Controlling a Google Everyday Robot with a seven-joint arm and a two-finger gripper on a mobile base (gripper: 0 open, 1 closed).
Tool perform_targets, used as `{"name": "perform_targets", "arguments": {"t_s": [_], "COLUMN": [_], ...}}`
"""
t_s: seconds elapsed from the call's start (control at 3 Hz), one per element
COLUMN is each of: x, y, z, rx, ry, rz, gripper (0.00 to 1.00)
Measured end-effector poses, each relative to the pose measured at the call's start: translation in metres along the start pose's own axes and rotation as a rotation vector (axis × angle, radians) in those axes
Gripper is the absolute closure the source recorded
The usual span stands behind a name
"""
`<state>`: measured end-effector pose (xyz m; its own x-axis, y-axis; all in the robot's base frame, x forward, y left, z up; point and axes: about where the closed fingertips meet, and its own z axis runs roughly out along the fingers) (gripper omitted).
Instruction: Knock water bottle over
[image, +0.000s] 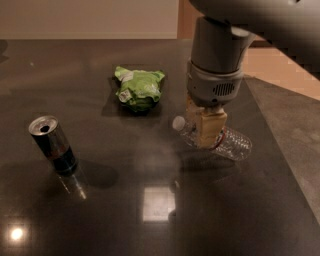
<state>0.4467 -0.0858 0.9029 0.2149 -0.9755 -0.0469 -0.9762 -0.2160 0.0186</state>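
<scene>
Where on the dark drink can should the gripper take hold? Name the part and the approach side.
Probably the mid-body of the drink can, from the view's right: it stands upright, its round wall offering opposite sides to clamp. The gripper sits to that side, at the lying water bottle, with only table between.
</scene>
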Motion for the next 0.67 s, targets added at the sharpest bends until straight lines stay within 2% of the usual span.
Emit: {"name": "perform_targets", "arguments": {"t_s": [0.33,0.67], "x": [-0.0071,-0.0119], "y": [0.0042,0.0082], "z": [0.0041,0.0082], "rx": [-0.022,-0.043], "ry": [-0.041,-0.091], "rz": [0.016,0.038], "gripper": [0.13,0.0]}}
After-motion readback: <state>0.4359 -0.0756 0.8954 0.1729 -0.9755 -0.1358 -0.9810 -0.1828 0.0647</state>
